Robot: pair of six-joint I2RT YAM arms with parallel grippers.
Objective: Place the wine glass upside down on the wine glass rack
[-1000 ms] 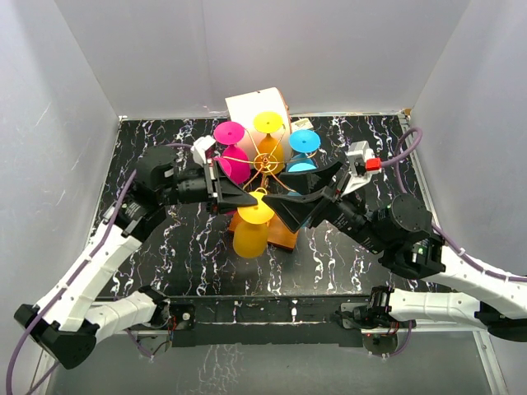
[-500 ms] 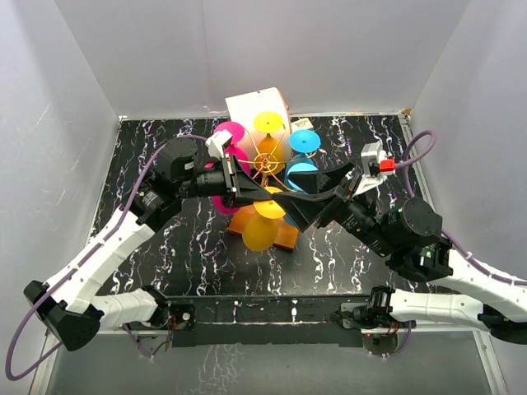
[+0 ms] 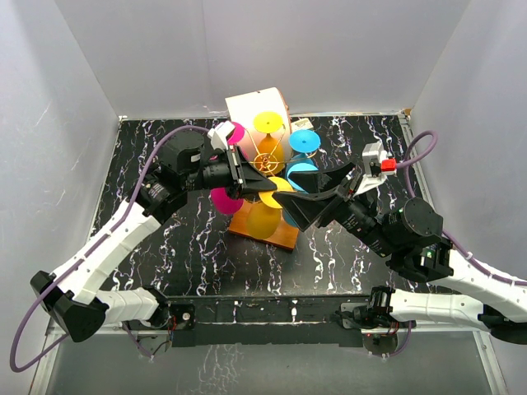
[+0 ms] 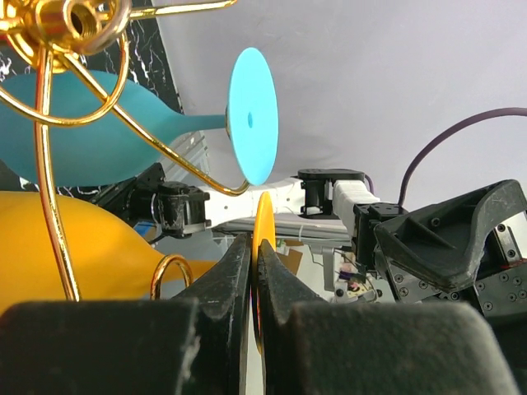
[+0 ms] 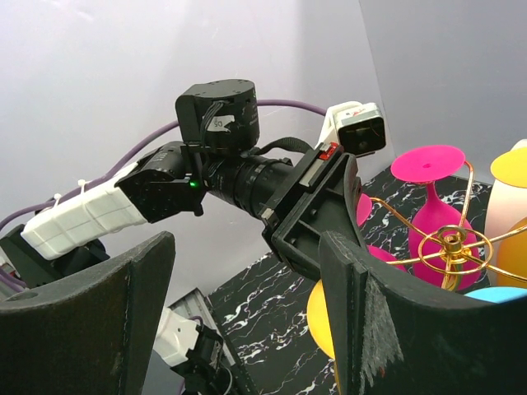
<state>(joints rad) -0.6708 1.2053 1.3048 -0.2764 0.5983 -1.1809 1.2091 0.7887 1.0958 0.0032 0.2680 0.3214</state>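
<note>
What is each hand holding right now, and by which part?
Left hand is shut on the orange plastic wine glass, pinching the edge of its flat round foot. Right hand is open, holding nothing.

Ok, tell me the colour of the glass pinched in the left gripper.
Orange-yellow wine glass, held by the left gripper; clearest in the top external view.

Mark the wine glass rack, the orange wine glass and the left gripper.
wine glass rack (image 3: pixel 268 162), top external view, on its gold central hub.
orange wine glass (image 4: pixel 264 212), left wrist view, on the edge of its foot.
left gripper (image 4: pixel 254 247), left wrist view, midway between its fingertips.
</note>
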